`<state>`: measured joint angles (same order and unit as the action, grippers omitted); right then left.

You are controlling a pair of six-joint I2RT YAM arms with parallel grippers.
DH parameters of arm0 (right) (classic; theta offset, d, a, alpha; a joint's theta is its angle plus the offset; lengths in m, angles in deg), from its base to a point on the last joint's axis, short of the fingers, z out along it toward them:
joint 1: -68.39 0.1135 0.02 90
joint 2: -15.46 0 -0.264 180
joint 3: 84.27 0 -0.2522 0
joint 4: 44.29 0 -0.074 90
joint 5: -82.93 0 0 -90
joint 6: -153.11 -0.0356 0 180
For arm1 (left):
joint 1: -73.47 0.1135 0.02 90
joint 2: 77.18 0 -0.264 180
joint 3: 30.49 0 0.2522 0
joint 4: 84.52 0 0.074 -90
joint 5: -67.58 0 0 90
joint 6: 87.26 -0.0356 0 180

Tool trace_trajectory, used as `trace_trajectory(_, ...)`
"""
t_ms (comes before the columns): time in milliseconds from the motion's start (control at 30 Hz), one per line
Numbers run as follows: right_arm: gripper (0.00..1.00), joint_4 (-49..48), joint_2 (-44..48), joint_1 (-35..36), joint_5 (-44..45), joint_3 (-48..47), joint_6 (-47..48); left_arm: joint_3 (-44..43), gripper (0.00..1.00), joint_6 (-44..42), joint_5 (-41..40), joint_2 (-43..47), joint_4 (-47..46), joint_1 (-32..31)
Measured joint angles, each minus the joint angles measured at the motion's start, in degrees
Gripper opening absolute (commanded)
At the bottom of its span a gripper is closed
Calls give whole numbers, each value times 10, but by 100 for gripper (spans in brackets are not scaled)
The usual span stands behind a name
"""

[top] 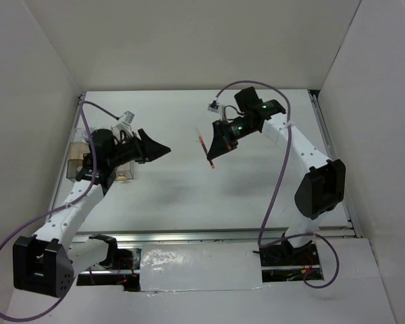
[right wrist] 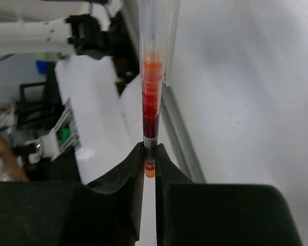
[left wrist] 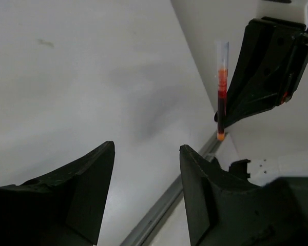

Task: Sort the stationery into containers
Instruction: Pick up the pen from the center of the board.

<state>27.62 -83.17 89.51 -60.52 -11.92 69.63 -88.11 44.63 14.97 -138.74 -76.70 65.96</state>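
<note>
A red and orange pen (top: 205, 150) with a clear cap hangs above the middle of the table, pinched near its orange end by my right gripper (top: 214, 150). In the right wrist view the pen (right wrist: 150, 102) runs straight up from the shut fingertips (right wrist: 149, 154). My left gripper (top: 163, 150) is open and holds nothing; it points right toward the pen from some distance. The left wrist view shows the pen (left wrist: 222, 92) upright beside the right gripper's dark finger (left wrist: 262, 72), beyond my own spread fingers (left wrist: 146, 169). A clear brown container (top: 77, 167) sits at the table's left edge, partly hidden by the left arm.
White walls close in the table on three sides. A metal rail (top: 216, 235) runs along the near edge. A small clear container (top: 127, 121) stands behind the left arm. Purple cables loop from both arms.
</note>
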Motion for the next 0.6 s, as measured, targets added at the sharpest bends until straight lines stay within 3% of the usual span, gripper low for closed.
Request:
trace_trajectory(167, 0, 32, -23, 63, -76, -50, 0, 52, 70, 89, -11, 0, -126, -66)
trace_trajectory(400, 0, 31, -35, 78, -110, -78, -10, 73, 69, 151, -31, -4, -229, -78)
trace_trajectory(600, 0, 29, -36, 89, -118, -78, -26, 85, 62, 197, -33, -20, -329, -87)
